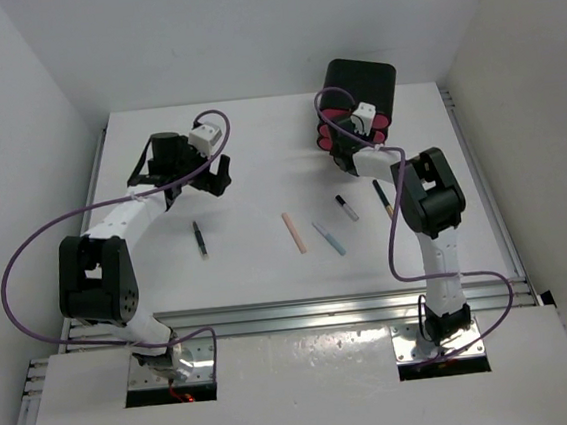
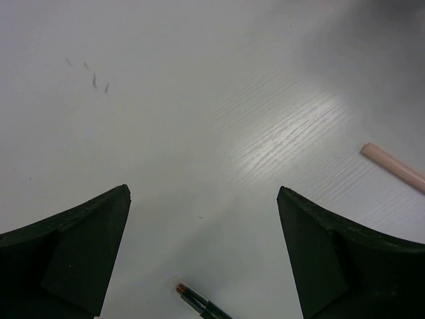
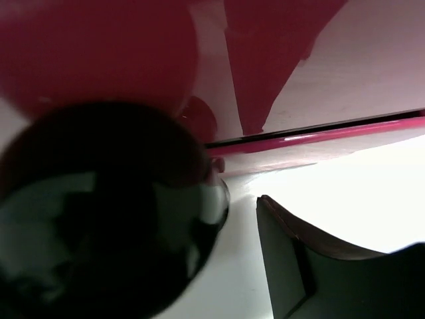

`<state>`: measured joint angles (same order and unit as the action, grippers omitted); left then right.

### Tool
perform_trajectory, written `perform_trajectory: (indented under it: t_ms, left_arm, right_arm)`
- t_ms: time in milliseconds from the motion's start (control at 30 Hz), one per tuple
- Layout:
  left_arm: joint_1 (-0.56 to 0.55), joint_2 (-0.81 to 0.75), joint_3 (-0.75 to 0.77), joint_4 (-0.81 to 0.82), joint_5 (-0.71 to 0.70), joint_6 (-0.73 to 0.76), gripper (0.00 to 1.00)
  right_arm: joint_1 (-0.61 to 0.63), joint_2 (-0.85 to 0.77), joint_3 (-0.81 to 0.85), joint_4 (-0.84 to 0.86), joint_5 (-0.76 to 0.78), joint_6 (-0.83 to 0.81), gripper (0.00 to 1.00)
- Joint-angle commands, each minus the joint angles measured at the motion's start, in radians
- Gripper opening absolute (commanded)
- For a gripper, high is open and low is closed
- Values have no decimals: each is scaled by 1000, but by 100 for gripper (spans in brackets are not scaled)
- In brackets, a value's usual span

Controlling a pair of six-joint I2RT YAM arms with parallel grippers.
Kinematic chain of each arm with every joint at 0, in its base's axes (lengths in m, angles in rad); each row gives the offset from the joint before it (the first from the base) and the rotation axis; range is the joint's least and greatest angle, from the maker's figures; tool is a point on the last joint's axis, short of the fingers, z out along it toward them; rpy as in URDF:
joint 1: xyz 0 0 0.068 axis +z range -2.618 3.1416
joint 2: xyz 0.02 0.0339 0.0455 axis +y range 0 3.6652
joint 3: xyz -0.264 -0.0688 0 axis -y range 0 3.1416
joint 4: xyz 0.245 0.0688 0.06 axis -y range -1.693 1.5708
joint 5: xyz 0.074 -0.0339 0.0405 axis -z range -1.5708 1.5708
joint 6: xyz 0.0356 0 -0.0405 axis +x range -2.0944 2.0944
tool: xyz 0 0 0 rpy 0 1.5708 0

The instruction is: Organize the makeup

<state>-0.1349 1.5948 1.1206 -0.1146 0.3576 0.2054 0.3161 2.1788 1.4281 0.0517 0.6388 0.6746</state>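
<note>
Here a slim pink stick [image 1: 294,231] (cylindrical) lies on the grained table [image 2: 199,100].

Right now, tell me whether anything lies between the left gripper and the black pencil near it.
Nothing visible does. The left gripper hangs open above bare table, and the black pencil lies a little toward the near edge, with only white surface between them. The pink stick lies off to the side.

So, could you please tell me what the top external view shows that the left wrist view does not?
Only the top view shows the right arm, the black box with pink drawers and the blue stick. Only the left wrist view shows faint scuff marks on the table. Both show the pink stick, one black pencil and the open left tool.
</note>
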Motion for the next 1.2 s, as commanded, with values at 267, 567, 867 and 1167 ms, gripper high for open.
perform_trajectory:
  t_ms: [267,567,867,1167]
  left_arm:
    - [21,-32,-8,43,9,-3,99]
    - [21,-41,-8,52,0,6,99]
    - [21,-41,-8,43,0,6,99]
    - [21,-50,-18,33,9,6,99]
  right_arm:
    - [-14,27,29,89,-27,-24,51]
    - [-23,32,29,79,-33,9,29]
    - [-17,-11,-38,68,-90,69,7]
    - [41,-131,-161,34,-134,77,2]
